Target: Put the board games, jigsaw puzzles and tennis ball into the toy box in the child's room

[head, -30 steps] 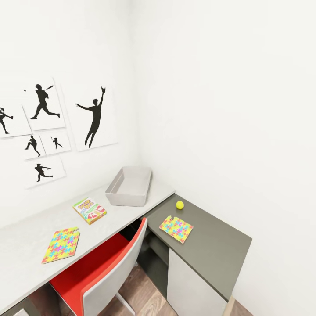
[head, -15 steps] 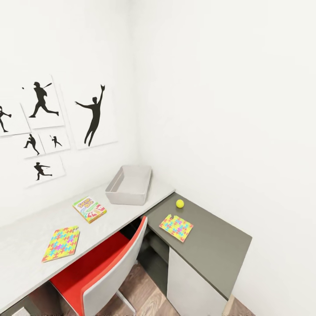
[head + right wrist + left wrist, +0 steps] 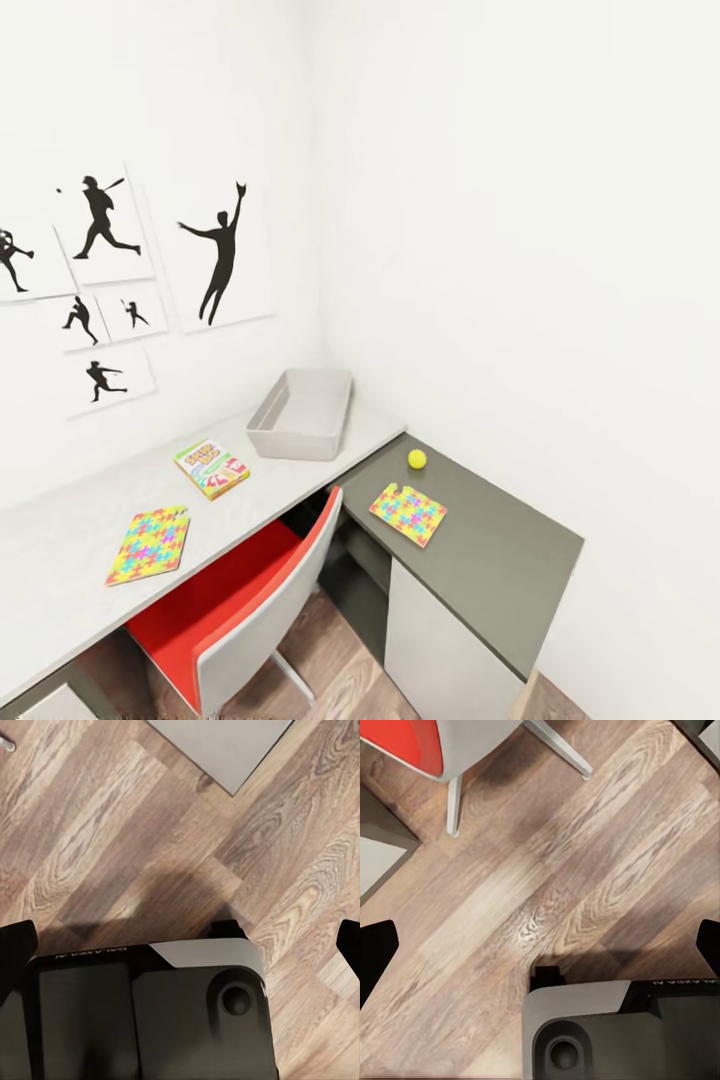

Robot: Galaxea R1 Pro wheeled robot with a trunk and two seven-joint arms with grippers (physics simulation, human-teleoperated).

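Head view gives us the L-shaped surface (image 3: 80, 560), the toy box (image 3: 300, 415) at its corner, empty. Near it lie the SKIP BO game (image 3: 211, 468), two jigsaw puzzles (image 3: 149, 544) (image 3: 407, 514) and the tennis ball (image 3: 417, 459). We hang both jaws wide apart, empty, over the wood floor (image 3: 585, 870), presumably for travel.

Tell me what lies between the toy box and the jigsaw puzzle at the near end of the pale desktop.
In the head view, the SKIP BO board game lies between the toy box and that jigsaw puzzle, flat on the table.
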